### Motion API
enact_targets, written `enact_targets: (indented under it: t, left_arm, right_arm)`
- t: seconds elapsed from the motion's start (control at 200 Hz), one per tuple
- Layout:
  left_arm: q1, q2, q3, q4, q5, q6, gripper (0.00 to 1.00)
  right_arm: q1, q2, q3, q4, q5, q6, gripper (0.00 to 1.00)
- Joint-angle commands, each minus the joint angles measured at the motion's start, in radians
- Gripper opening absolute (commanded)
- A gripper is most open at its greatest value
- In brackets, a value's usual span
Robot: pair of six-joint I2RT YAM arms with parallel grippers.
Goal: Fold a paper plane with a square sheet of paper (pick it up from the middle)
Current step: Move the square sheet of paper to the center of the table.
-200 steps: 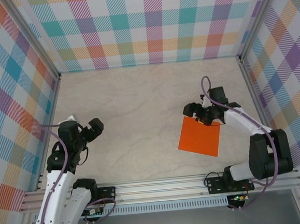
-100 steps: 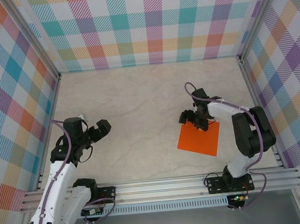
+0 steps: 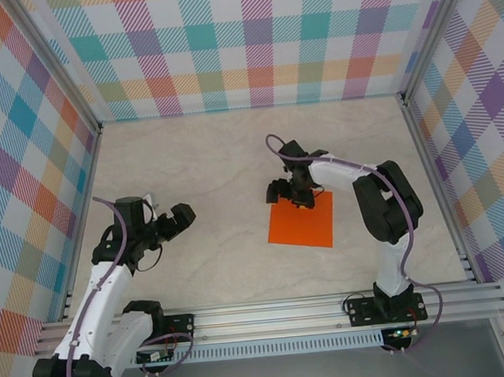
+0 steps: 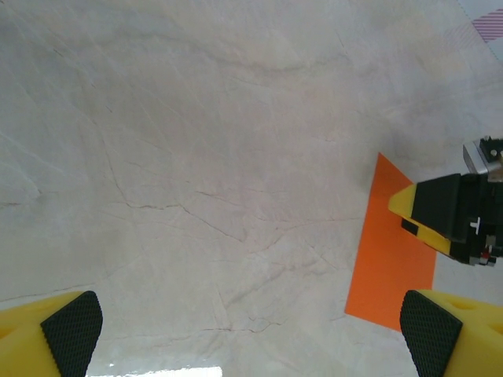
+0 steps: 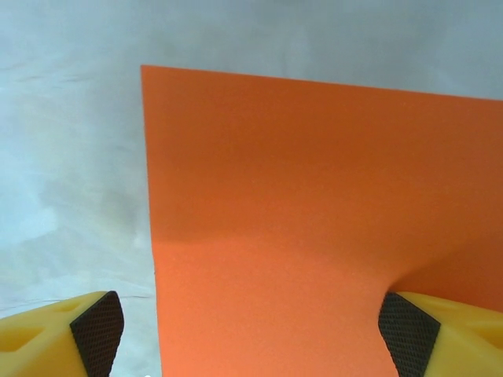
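Top external: square sheet of paper [image 3: 302, 222] flat, no folds yet.
It lies right of centre on the surface [image 3: 215, 156]. The right claw [image 3: 289, 194] is at its far edge and the left claw [image 3: 171, 219] is released, well apart. Left wrist: no crease. Right wrist: jaws spread, one pad pressing the sheet (not grasped). All folding is left to do.

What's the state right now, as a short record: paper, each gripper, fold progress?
paper: square sheet of paper, flat on the table, right of centre
right gripper: open, low at the sheet's far edge; one fingertip on the paper, the other off its side edge
left gripper: open, over bare table left of the sheet, not touching it
folds: none visible yet
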Motion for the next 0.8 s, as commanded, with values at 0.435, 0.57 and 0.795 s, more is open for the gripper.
enact_targets:
  t: [0.435, 0.57, 0.795]
  left_arm:
    - [-0.261, 0.146, -0.030, 0.241, -0.035, -0.137, 1.00]
    - [-0.324, 0.254, -0.015, 0.303, -0.077, -0.149, 1.00]
    - [-0.345, 0.390, 0.037, 0.311, -0.109, -0.142, 1.00]
  right_arm:
    - [0.004, -0.142, -0.161, -0.080, 0.130, -0.024, 0.92]
    - [0.003, -0.065, -0.133, -0.060, 0.105, -0.058, 0.91]
    - [0.019, -0.022, -0.163, 0.008, 0.044, -0.214, 0.90]
